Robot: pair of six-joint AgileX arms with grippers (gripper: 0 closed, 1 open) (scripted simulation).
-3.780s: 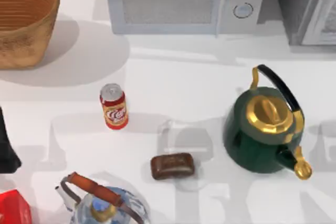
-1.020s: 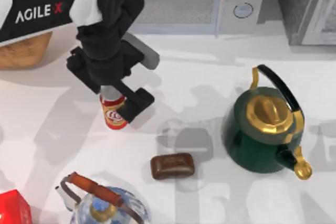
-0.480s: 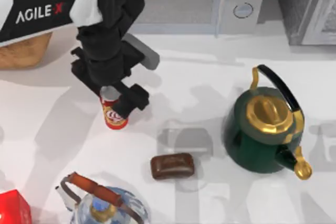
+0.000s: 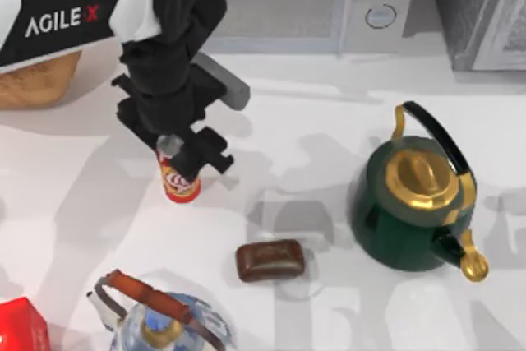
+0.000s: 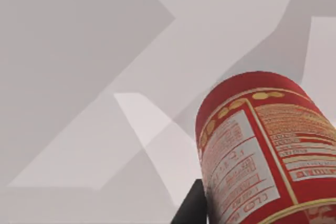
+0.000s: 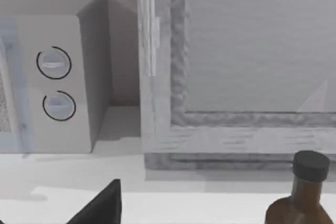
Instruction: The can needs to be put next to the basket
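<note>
The red can (image 4: 176, 182) stands upright on the white table, left of centre in the top view. My left gripper (image 4: 182, 152) comes down over its silver top, with the fingers (image 4: 210, 154) pressed to its sides, shut on the can. In the left wrist view the can (image 5: 262, 145) is very close, with one dark finger (image 5: 193, 208) against its side. The wicker basket (image 4: 37, 80) sits at the far left back, mostly hidden under my left arm. My right gripper (image 6: 102, 208) stays parked off to the right, facing the back wall.
A microwave (image 4: 279, 6) and a grey cabinet (image 4: 485, 6) line the back. A green kettle (image 4: 415, 203) stands at the right, a brown bar (image 4: 269, 259) at front centre, a glass kettle (image 4: 156, 318) and red box (image 4: 20, 326) at front left. A brown bottle (image 6: 299, 198) shows near the cabinet.
My left arm came in from the left and lowered over the can. Over the last second its fingers have drawn in against the can's sides. The can has stayed in place.
</note>
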